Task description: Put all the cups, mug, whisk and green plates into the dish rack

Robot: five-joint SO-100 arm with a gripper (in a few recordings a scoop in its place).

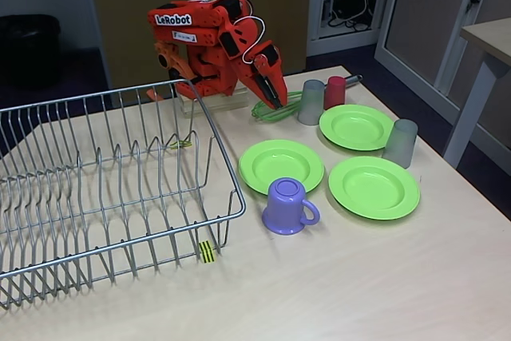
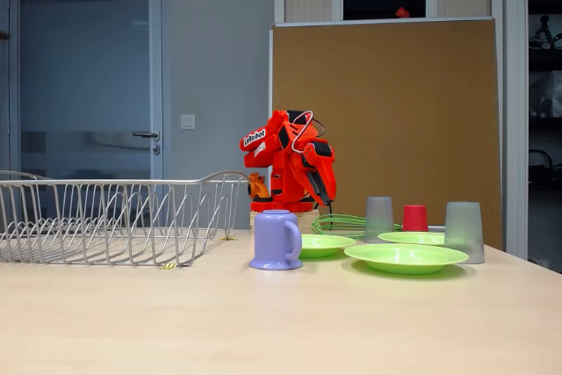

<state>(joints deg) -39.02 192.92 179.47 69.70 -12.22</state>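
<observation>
Nothing is seen in the rack [image 1: 104, 189] yet; its prongs stand bare in both fixed views, so the whole task is judged to be left. All the pieces are grouped on the table [image 1: 359, 277] to the right of the rack in a fixed view. Three green plates are laid flat: one near the rack's corner [image 1: 281, 165], one behind it to the right [image 1: 356, 126], one in front on the right [image 1: 374, 187]. The mug [image 1: 287, 206] is set upside down just in front of the first plate. Two grey cups [image 1: 311, 101] [image 1: 400, 143] and the red cup [image 1: 334, 92] are also inverted, the red one just beside the rear grey one. The whisk [image 1: 275, 109] lies behind the plates, its green loops under the gripper [image 1: 277, 101]. The gripper is lowered over those loops; whether it is closed on them cannot be told. The whisk is judged to be the first piece being addressed.
</observation>
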